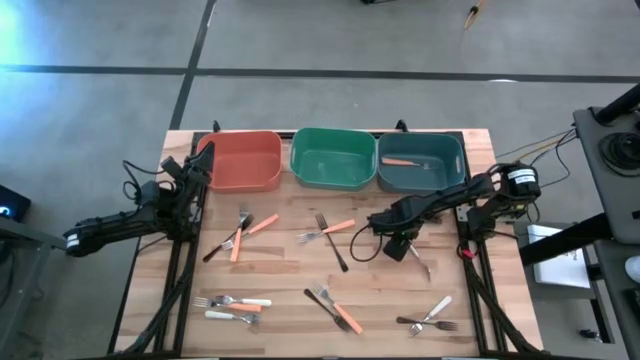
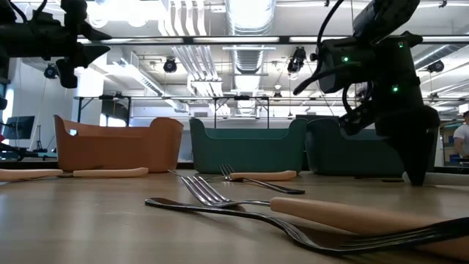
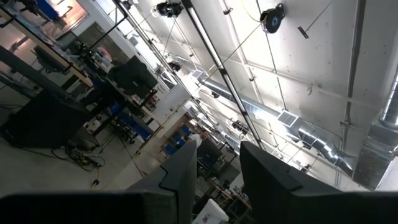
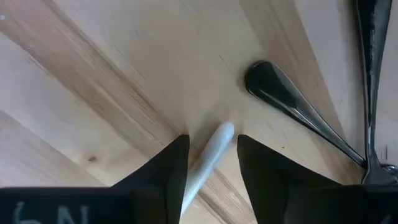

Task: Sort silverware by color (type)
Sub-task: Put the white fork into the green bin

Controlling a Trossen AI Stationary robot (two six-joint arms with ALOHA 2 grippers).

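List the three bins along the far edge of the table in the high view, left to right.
Red-orange bin → green bin → teal bin, which has an orange-handled fork lying in it.

We have four views. High view looks straight down on the whole table [image 1: 300, 290], with the three bins [image 1: 330, 160] along its far edge. Low view sits at tabletop level near the forks [image 2: 220, 194], facing level across to those same bins [image 2: 249, 147] and the room behind; both views share the bins and forks. Left wrist view points up past its own fingers [image 3: 180, 180] at the ceiling [image 3: 298, 81], away from the table. Right wrist view looks down, very close to the wood [image 4: 93, 93], at a white fork handle [image 4: 208, 158] between its fingers.
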